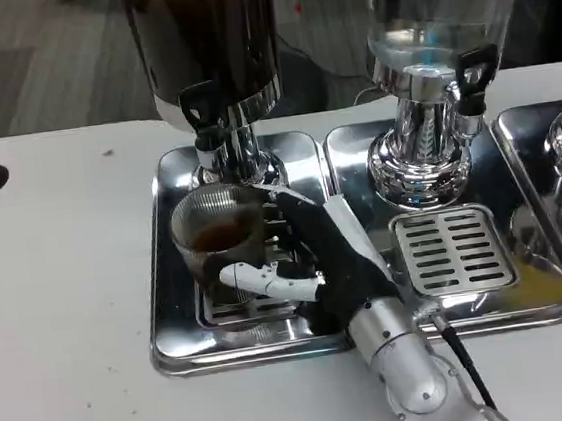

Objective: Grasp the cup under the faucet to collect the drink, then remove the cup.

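Clearly, in the head view, the cup [218,239] sits on the left drip tray [166,313] on the white bench [59,294], directly below the dark dispenser's faucet [200,113], so the drink falls straight in; brown liquid already lies at its bottom. The right hand [316,257] wraps it from the right, fingers [258,278] curled across the near side, apparently steadying it, ready to lift it away.

We're seeing mirror-polished metal gleaming on the drip tray [172,322] and dispenser base [419,161], a ribbed clear cup [218,232] looking like plastic, the table [59,294] staying matt white, the forearm [408,368] shining brushed silver.
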